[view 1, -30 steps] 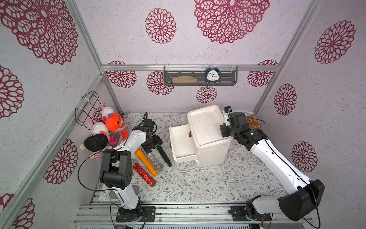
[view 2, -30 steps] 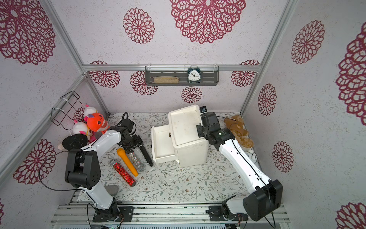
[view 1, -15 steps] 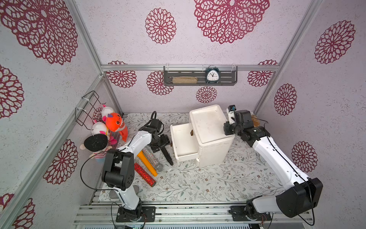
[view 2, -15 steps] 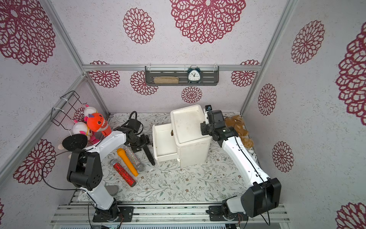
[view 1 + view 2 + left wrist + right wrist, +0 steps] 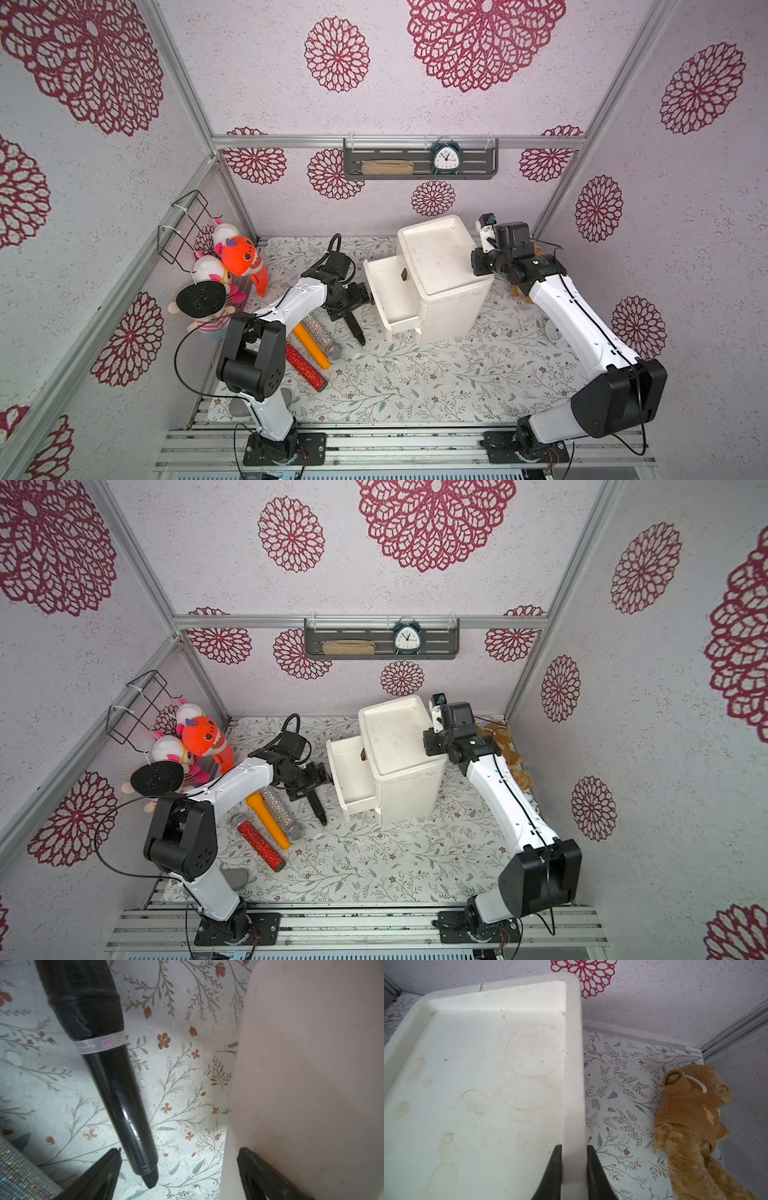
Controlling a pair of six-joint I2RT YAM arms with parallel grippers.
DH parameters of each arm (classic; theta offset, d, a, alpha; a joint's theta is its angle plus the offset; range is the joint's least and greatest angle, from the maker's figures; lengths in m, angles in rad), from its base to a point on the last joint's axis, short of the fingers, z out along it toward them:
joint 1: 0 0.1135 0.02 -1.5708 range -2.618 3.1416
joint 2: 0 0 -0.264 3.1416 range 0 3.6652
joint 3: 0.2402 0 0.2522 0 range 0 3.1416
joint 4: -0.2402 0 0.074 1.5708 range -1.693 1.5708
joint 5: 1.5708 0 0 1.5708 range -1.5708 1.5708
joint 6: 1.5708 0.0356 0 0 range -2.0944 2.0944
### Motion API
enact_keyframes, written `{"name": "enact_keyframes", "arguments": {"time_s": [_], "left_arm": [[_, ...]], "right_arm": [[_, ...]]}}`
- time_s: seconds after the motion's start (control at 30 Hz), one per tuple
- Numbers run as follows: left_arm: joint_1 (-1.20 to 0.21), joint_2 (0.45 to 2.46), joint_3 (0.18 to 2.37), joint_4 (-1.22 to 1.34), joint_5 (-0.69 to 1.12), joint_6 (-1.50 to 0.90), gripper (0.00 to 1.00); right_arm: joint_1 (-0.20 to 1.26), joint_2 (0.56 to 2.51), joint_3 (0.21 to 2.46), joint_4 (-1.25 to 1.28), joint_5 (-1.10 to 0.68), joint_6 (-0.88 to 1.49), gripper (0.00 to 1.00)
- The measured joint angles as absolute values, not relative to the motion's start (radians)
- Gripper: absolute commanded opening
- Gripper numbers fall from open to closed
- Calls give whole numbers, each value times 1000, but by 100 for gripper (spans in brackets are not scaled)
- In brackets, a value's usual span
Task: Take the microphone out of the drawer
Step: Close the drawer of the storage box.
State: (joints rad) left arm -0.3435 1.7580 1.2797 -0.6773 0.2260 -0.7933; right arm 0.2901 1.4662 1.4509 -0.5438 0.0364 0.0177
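The release looks done: the mic point(image 5: 116, 1088) lies on the counter point(image 5: 187, 1064) just beside the open drawer point(image 5: 388, 286) (out, as asked). The left tool point(image 5: 178, 1150) hovers over its handle, jaws wide apart, holding nothing; next it need only push the drawer shut. The right tool point(image 5: 574, 1147) is clamped on the cabinet point(image 5: 573, 1043) rim.

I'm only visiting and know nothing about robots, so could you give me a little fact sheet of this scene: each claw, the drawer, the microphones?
left gripper: open, above the black microphone, not gripping it
right gripper: shut on the cabinet at its top rim
drawer: pulled open, no microphone visible inside
black microphone: lying on the floral mat beside the drawer
others on the mat: orange microphone, silver microphone, red microphone
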Motion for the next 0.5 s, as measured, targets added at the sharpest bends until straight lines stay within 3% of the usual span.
{"name": "enact_keyframes", "arguments": {"time_s": [0.1, 0.5], "left_arm": [[-355, 1769, 1306, -667, 232, -799, 98], [-457, 1934, 1514, -571, 339, -826, 97]], "right_arm": [[287, 1468, 1454, -546, 29, 18, 0], [287, 1475, 1464, -556, 25, 19, 0]]}}
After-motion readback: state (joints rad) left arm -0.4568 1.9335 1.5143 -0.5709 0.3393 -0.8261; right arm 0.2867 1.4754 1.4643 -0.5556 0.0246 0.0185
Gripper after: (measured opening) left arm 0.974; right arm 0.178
